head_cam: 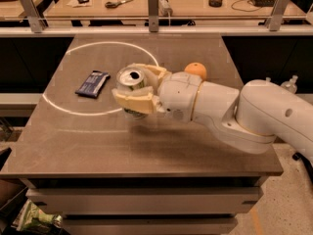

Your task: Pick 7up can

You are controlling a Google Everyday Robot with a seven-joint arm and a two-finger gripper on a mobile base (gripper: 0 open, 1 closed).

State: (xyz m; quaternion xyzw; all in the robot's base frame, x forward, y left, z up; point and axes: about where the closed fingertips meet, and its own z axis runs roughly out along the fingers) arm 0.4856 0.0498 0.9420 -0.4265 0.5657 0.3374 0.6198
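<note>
The 7up can (129, 80), silver with a shiny opened top, is held upright between the cream fingers of my gripper (133, 88). The gripper is shut on the can and holds it above the table (146, 141), its shadow falling on the surface below. My white arm (230, 109) reaches in from the right. The can's side and logo are mostly hidden by the fingers (134, 101).
A flat dark-blue snack wrapper (92, 83) lies left of the can inside a white painted circle (73, 109). An orange fruit (196, 70) sits behind my wrist, partly hidden. A rail and a desk with small items run along the back.
</note>
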